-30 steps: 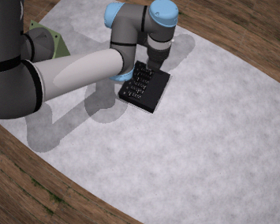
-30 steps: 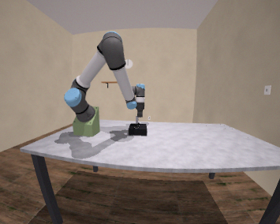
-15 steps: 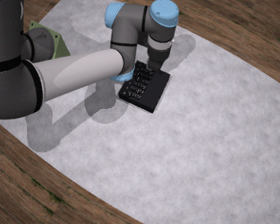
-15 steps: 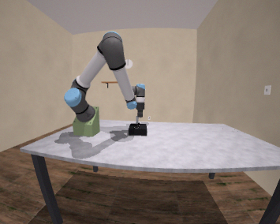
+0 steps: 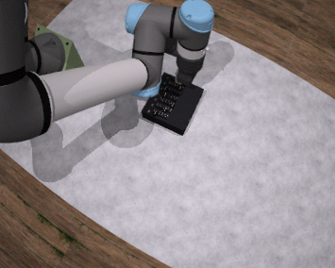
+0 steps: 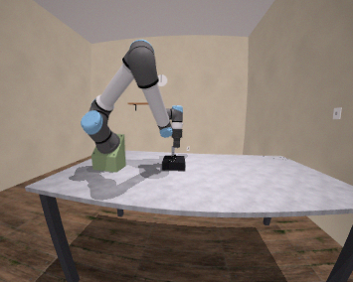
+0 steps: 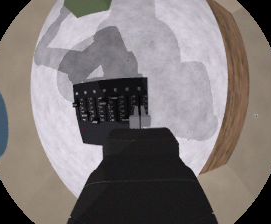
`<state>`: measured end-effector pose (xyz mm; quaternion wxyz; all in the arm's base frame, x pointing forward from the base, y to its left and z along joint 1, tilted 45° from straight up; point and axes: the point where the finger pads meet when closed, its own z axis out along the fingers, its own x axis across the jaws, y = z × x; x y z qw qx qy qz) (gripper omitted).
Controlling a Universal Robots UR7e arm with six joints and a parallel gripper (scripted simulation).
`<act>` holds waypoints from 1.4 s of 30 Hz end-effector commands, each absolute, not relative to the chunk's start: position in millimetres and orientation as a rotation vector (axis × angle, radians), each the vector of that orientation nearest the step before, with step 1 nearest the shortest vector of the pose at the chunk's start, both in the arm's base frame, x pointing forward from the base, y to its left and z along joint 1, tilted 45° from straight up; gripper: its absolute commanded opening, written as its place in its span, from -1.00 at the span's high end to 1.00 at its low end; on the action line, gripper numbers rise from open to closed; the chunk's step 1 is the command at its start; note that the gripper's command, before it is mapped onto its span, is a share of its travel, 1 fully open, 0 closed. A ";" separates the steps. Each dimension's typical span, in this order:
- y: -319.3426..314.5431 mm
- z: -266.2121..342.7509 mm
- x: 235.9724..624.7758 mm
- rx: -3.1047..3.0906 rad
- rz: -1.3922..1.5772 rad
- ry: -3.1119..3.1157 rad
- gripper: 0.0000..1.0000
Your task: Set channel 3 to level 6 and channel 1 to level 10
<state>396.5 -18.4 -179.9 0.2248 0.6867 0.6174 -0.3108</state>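
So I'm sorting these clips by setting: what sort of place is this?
Probably a bare indoor test room rather than a stage or workshop: plain beige walls, a wood floor, and one grey table holding only the arm's green pedestal and a small black lighting desk.
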 end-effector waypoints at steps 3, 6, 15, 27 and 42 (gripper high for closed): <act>-19.6 -179.9 398.6 1.896 -0.857 1.700 1.00; -19.7 -179.9 399.1 1.896 -0.857 1.700 1.00; -19.8 -180.0 399.9 1.896 -0.857 1.700 1.00; -19.8 -180.0 400.0 1.896 -0.857 1.700 1.00; -19.2 -179.7 395.8 1.896 -0.857 1.700 1.00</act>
